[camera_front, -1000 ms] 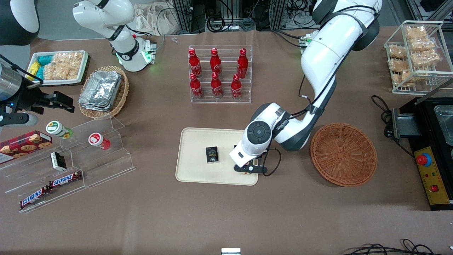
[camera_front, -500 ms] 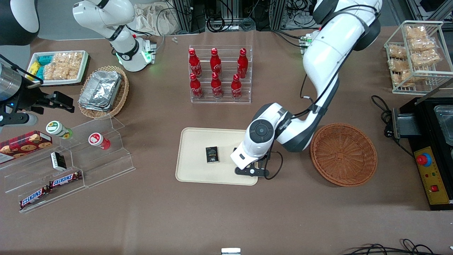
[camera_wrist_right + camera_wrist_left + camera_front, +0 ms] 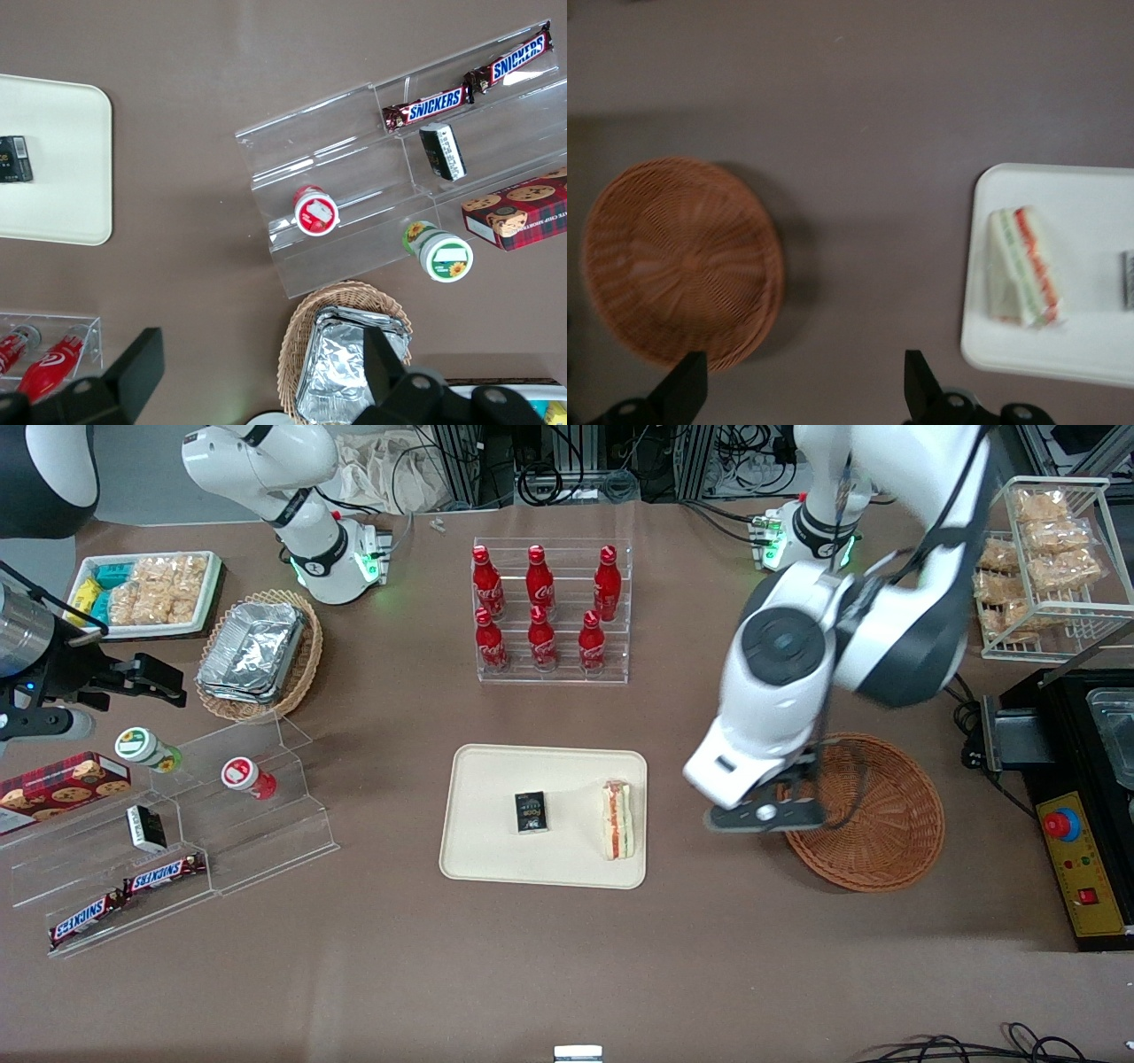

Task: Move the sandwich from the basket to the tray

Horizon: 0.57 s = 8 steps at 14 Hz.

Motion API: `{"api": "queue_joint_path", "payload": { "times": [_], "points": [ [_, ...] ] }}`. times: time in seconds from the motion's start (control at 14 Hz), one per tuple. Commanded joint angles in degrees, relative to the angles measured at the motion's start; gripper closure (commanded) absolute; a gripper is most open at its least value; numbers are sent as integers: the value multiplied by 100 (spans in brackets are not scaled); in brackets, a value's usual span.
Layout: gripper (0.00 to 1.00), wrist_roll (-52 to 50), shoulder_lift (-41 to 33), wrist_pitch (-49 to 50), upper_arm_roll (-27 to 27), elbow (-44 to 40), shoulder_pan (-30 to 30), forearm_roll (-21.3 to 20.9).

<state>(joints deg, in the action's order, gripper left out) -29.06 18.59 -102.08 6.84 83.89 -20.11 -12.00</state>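
The sandwich (image 3: 618,819) lies flat on the tray (image 3: 496,859), at the tray's 3 o'clock edge in the front view, its striped cut face turned up. It sits just inside the rim, well apart from the small dark box (image 3: 531,812) at the tray's middle; it probably landed there because that edge is the one nearest the basket (image 3: 886,841). The basket holds nothing.

The claw (image 3: 799,390) is open and holds nothing. In the wrist view its two dark fingers (image 3: 920,379) stand wide apart with bare counter (image 3: 859,106) between them. In the front view the claw (image 3: 764,811) hangs high over the counter between tray and basket, at about 3 o'clock from the sandwich, overlapping the basket's rim and touching nothing.

Judged from how things lie, the task is done: the sandwich rests wholly on the tray and nothing grips it. The claw's height and spread fingers fit an arm clear of its load, with only parking left. The one risk I would name is the sandwich's closeness to the rim; a stray knock could push it off.
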Motion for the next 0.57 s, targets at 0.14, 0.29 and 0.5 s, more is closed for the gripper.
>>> {"api": "queue_joint_path", "payload": {
  "times": [0.14,0.29,0.5],
  "points": [
    [0,672,-2235,-243,-1252,2289,-19,532],
    [0,1014,-2307,-93,-1718,2246,-19,759],
    [0,1744,-2054,38,-2571,1826,-20,1120]
  ]
}}
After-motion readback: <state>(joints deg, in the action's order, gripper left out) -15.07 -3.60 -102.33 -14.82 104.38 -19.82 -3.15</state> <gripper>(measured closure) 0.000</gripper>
